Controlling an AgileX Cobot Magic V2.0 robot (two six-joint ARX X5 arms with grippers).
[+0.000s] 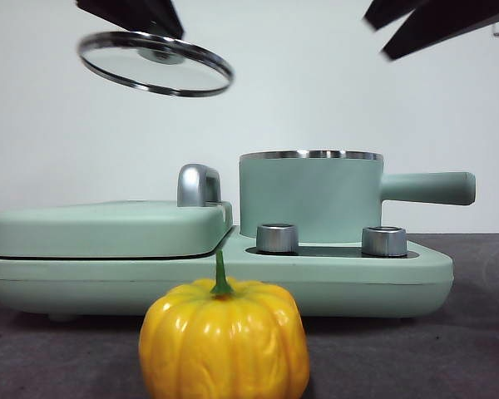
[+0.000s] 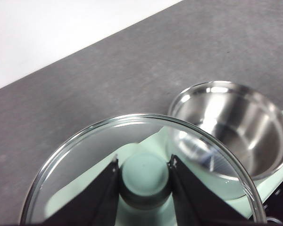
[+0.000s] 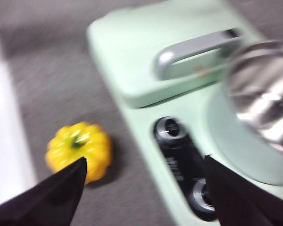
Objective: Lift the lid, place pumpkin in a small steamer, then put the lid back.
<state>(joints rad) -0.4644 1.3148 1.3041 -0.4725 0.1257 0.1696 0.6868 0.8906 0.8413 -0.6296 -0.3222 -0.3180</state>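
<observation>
While my left gripper (image 1: 154,33) is holding the lid (image 1: 155,64) aloft at the upper left of the front view, tilted and well clear of the small steamer (image 1: 309,198) at centre right, the pumpkin (image 1: 224,339) is sitting on the table (image 1: 474,332) at the bottom centre, in front of the cooker base (image 1: 108,278). My right gripper (image 1: 416,29) is showing only as dark tips at the upper right, cut off by the frame edge.

From the left wrist view, my jaws are clamping the mint knob (image 2: 145,175) at the lower centre, with the glass arcing around it and the steamer's bare steel bowl (image 2: 236,127) open at the right. Glass like this is likely fragile and slick, so the knob looks the only sound hold.

From the right wrist view, blurred throughout, my right jaws are standing wide apart and empty at the lower corners, the pumpkin (image 3: 79,149) lying at the lower left beside the cooker. Glossy, ribbed and probably light, it should be gripped across its broad sides, not by the stem. Its underside is hidden in every view.
</observation>
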